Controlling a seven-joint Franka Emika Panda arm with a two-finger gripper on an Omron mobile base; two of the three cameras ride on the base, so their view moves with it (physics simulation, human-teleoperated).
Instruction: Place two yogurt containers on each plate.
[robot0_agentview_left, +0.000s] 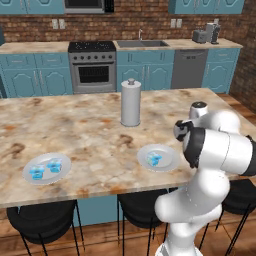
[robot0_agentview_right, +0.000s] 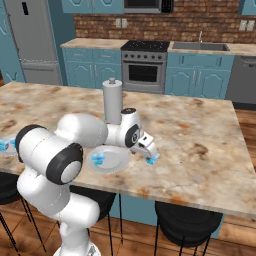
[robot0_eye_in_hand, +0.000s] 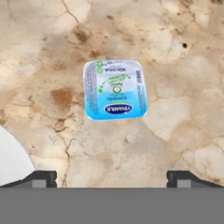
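marbled tan stone worktop (robot0_agentview_left: 90, 135) carries everything here. far left in the left base view, a pale plate (robot0_agentview_left: 46, 168) sits near the front edge with two blue yogurt cups (robot0_agentview_left: 37, 172) and (robot0_agentview_left: 54, 164) on it, side by side. toward the middle stands a tall white-grey paper towel roll (robot0_agentview_left: 130, 103), upright, well apart from that plate. right of it, near the front edge, a second plate (robot0_agentview_left: 158, 157) holds one blue cup (robot0_agentview_left: 154, 159) — just beside the robot's white arm.

right base view: the left plate is only a sliver at the left edge (robot0_agentview_right: 6, 144) with a bit of blue on it; the second plate (robot0_agentview_right: 109, 159) has its single cup (robot0_agentview_right: 98, 160) on the left half. the gripper (robot0_agentview_right: 150, 156) points down just right of this plate, over a fourth yogurt cup (robot0_agentview_right: 152, 160) lying on the bare worktop, off the plate rim.

hand view: that cup (robot0_eye_in_hand: 115, 89) seen from above — light printed foil lid, blue edge, resting on the stone, centred between the two fingertips (robot0_eye_in_hand: 40, 178). jaws spread wide, nothing gripped. a white curve of plate rim (robot0_eye_in_hand: 13, 159) shows at lower left, apart from the cup.
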